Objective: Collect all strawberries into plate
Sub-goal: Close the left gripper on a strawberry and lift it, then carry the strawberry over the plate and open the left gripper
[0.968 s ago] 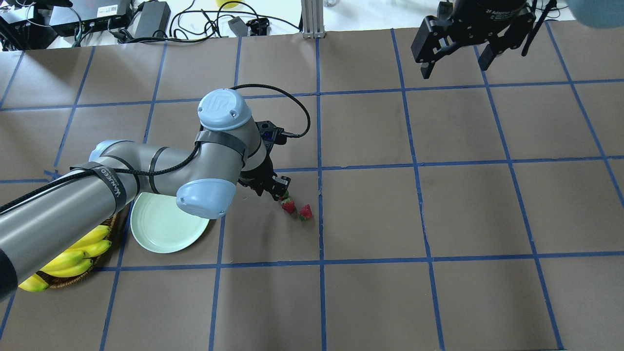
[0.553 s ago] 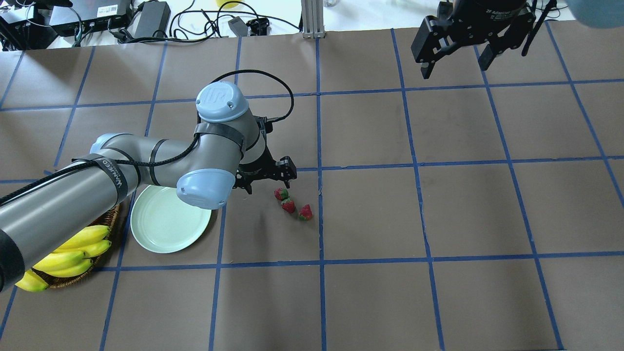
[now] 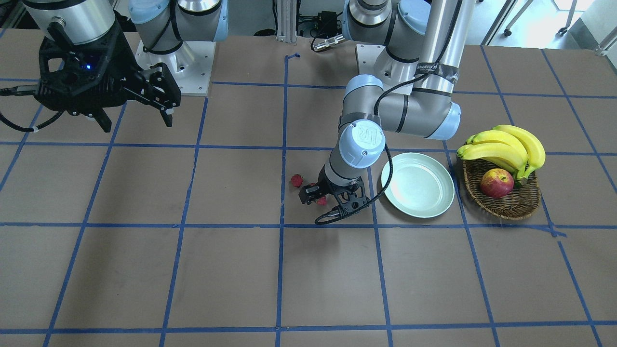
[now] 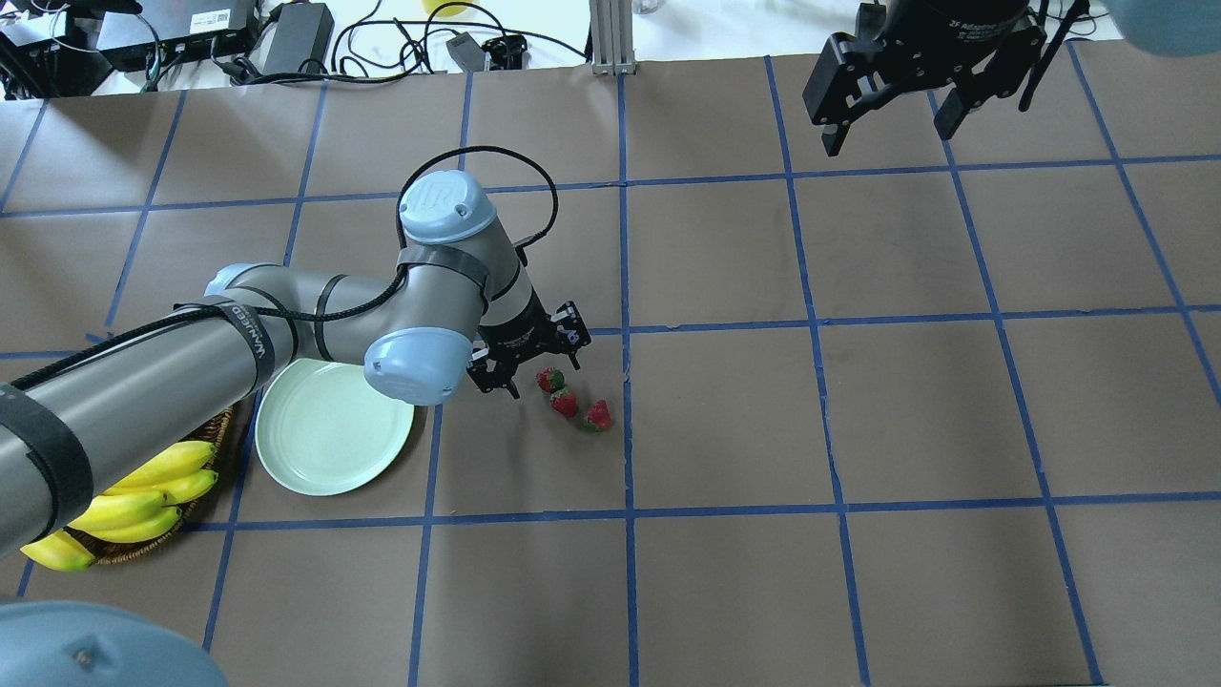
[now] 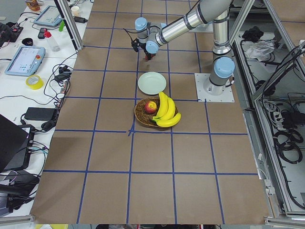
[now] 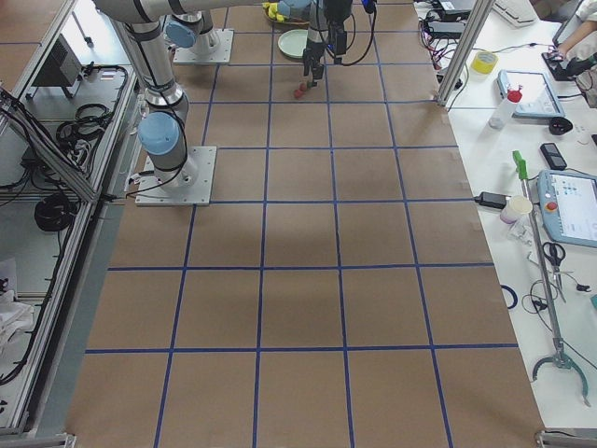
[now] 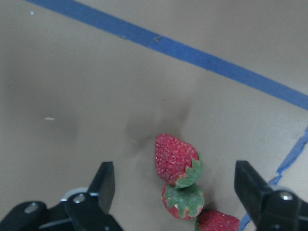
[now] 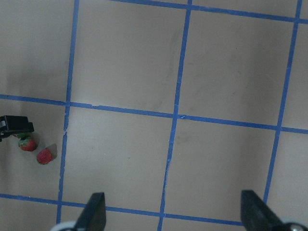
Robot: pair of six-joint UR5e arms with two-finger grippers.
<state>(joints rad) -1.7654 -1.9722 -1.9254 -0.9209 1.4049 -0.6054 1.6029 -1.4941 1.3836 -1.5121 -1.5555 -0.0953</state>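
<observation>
Plate [image 4: 324, 448]: bare, with no fruit in it (the wicker basket [image 4: 225, 431] at its left is not the target). Left gripper [image 4: 542, 372]: low over the table [image 4: 725, 420], fingers spread apart with the nearest berry between them, nothing gripped. Strawberries [image 4: 565, 403]: all three lie in a close row on the table, near the plate and to its right. Right gripper [image 4: 887, 138]: raised well away from the berries, fingers apart, empty. Assessment: nothing collected yet; three berries are outstanding.
</observation>
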